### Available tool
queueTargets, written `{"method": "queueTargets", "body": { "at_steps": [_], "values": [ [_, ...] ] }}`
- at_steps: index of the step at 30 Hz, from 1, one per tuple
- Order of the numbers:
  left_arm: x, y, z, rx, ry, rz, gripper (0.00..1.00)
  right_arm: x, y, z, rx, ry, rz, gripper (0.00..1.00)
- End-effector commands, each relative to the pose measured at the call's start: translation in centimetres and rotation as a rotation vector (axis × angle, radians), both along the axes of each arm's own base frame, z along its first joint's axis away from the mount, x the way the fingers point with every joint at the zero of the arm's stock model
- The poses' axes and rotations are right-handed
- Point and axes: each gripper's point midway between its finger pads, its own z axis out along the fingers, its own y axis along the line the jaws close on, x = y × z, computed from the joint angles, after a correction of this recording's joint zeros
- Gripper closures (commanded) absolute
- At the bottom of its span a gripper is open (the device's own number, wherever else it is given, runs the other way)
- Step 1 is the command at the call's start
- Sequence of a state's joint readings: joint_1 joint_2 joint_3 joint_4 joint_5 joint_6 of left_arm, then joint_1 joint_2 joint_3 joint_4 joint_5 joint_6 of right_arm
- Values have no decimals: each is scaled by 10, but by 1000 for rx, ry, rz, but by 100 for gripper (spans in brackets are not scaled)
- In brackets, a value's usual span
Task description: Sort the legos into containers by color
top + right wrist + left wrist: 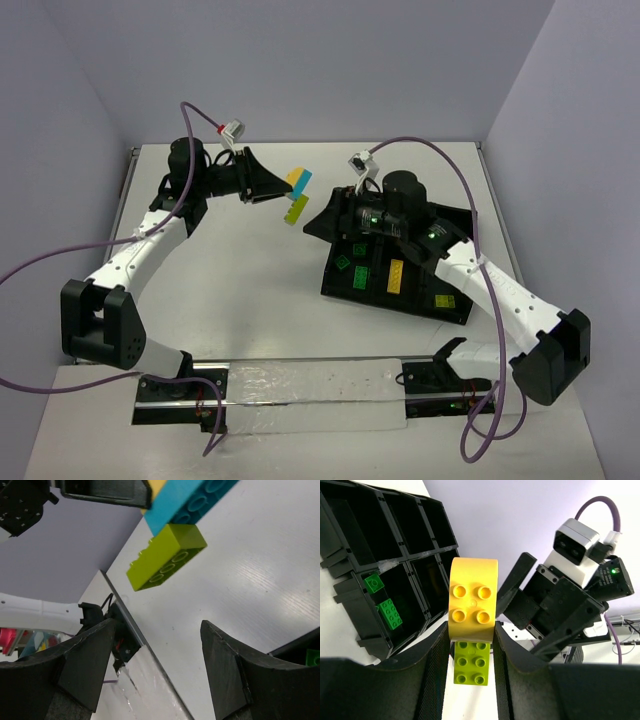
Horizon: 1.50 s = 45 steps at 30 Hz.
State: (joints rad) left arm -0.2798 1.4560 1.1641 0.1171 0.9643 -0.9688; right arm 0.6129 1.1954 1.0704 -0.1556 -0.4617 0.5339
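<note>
Looking at the top view first: left gripper (277,187) pinches a stack of three joined legos over the far middle of the table (240,300). The stack is yellow brick (294,176), blue brick (302,184), then lime brick (295,208) at its near end. Right gripper (320,219) is just beside the stack, to its right and a bit nearer the bases, so the right arm is the one closest to the lime brick. Black tray (455,312) lies under that arm, with green, yellow and lime pieces in separate compartments. Right jaw state is hard to read from up here

Left wrist view: fingers (435,675) press on both sides of the yellow brick (472,597), studs toward the lens. The lime brick (471,662) pokes out below it and the blue brick is hidden. Right gripper faces in from the right. Green bricks (390,614) sit in one tray compartment at left

Right wrist view: fingers (85,665) are spread wide with nothing between them. The lime brick (167,555) is ahead, straight up from the gap, with its long axis running diagonally lower-left to upper-right. It hangs off the blue brick (192,500) and looks clear of the table. Only this view shows the empty gap, and only the left wrist shows the grip on yellow

Likely next: right gripper advances and rolls to match that diagonal, then closes across the lime brick's narrow sides to pull it off
</note>
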Motion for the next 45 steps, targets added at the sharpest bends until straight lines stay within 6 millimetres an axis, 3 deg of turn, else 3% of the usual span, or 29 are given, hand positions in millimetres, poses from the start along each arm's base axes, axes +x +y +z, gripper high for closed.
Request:
{"method": "queueTargets", "body": {
  "at_steps": [1,17,35,45],
  "values": [
    [-10,2,34,-31,-119,-24,100,1,18,44,87,-114,50,23],
    [-21,5,40,-37,-140,-22,100,6,47,53,149,-91,82,23],
    [-37,4,47,-44,-186,-112,100,-11,55,51,237,-82,185,21],
    [-38,4,48,-39,-187,-117,100,-9,56,47,224,-73,178,21]
  ]
}}
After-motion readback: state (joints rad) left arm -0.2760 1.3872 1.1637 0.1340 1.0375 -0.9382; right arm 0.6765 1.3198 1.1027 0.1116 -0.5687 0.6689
